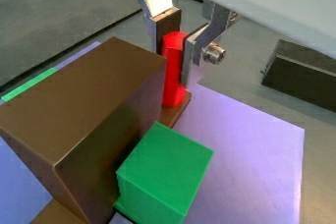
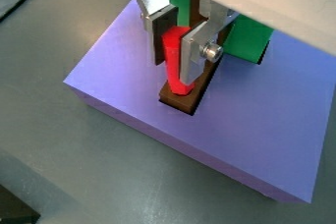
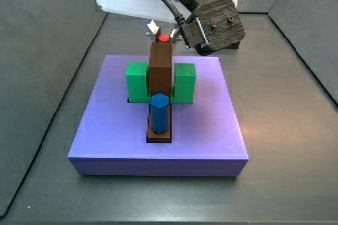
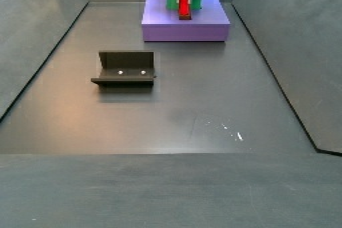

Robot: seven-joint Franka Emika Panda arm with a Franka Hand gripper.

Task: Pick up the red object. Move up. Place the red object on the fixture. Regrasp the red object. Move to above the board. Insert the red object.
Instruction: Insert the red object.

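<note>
I'm seeing the gripper hanging over the flat lavender-purple board, its jaws holding the slim red peg upright, lower end sitting in a brown socket.

The tool holds the peg upright, seemingly seated in the board.

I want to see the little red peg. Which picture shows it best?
A wrist view: the red peg stands whole between the gripper fingers, its foot in a brown socket. A side view shows it tiny; another, only its tip.
</note>
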